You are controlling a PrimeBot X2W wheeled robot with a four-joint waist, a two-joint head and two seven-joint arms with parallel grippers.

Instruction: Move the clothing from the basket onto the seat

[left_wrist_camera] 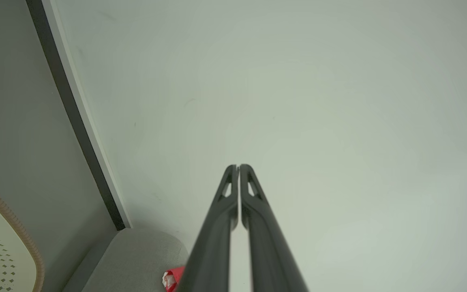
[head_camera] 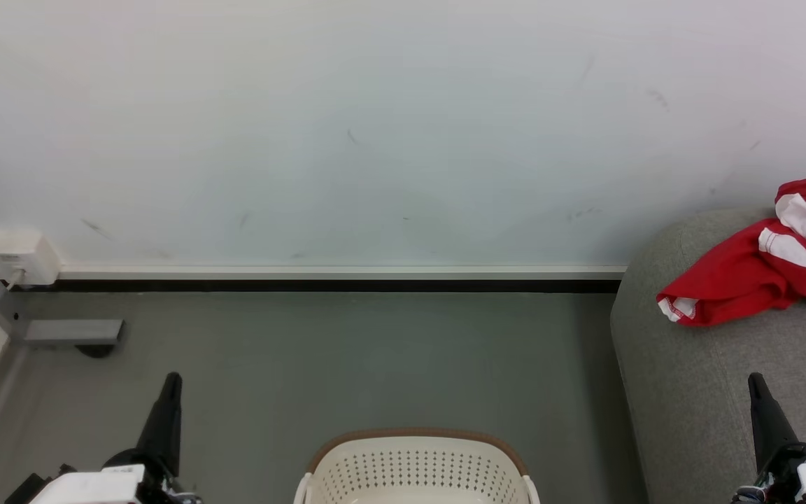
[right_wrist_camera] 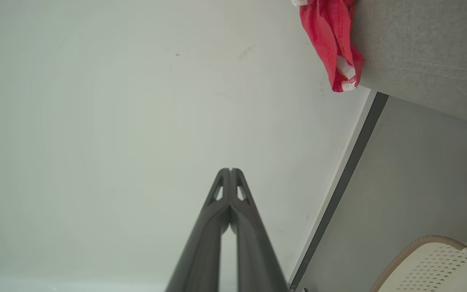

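Clothing [head_camera: 760, 273], red with white bands, lies crumpled on the seat [head_camera: 697, 406] at 3 o'clock in the head view. One hem trails toward the sofa's rounded end by the wall [head_camera: 375, 140], and it looks dropped in a heap rather than spread out. The basket [head_camera: 413, 432] stands on the floor [head_camera: 375, 357] at 6 o'clock, just beside the seat's end, probably so that a garment needs only a short swing across. Only its far wall and brown rim show, so I cannot tell whether anything red is left inside. The left hand [head_camera: 172, 381] hangs at 7 o'clock and the right hand [head_camera: 755, 383] at 5 o'clock, one on each side of the basket. Both point at the wall with their fingers pressed together on nothing; the wrist views show each pair meeting at the tips. The right one hovers over the seat's near part, well apart from the red heap. I judge this a neutral carry pose with both arms clear of the basket, so either could dip in from above. The next move depends on a look inside.
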